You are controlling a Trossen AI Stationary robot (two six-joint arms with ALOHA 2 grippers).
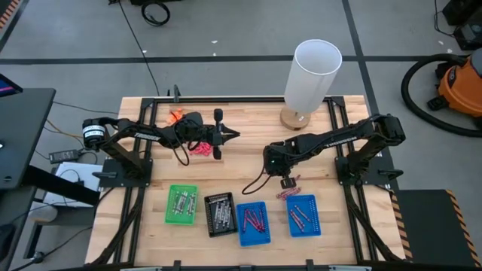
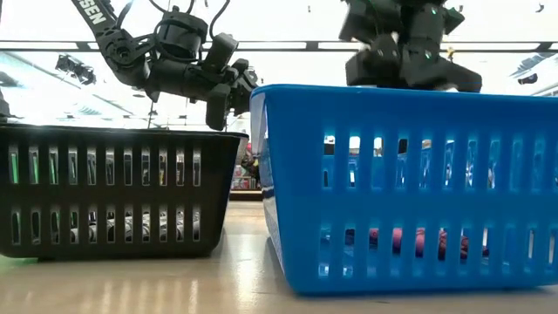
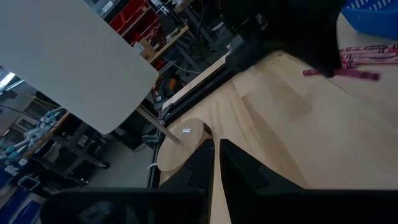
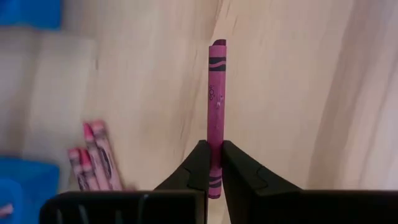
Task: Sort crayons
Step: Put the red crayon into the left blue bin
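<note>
the right tool [image 4: 212, 163] pinches a magenta crayon [image 4: 216, 106] above the worktop [image 4: 286, 93]; the left tool [image 3: 215, 163] is pressed together, empty.

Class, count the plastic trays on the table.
4, in a row along the table's near edge: green tray, black tray, then two blue trays. None seem hidden.

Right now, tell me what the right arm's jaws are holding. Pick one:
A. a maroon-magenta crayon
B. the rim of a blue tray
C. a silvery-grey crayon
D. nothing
A: the right wrist view shows the right gripper with its jaws shut on one maroon-magenta crayon, lifted above the wooden table, while a few more loose crayons lie on the wood beside a blue tray.
</note>
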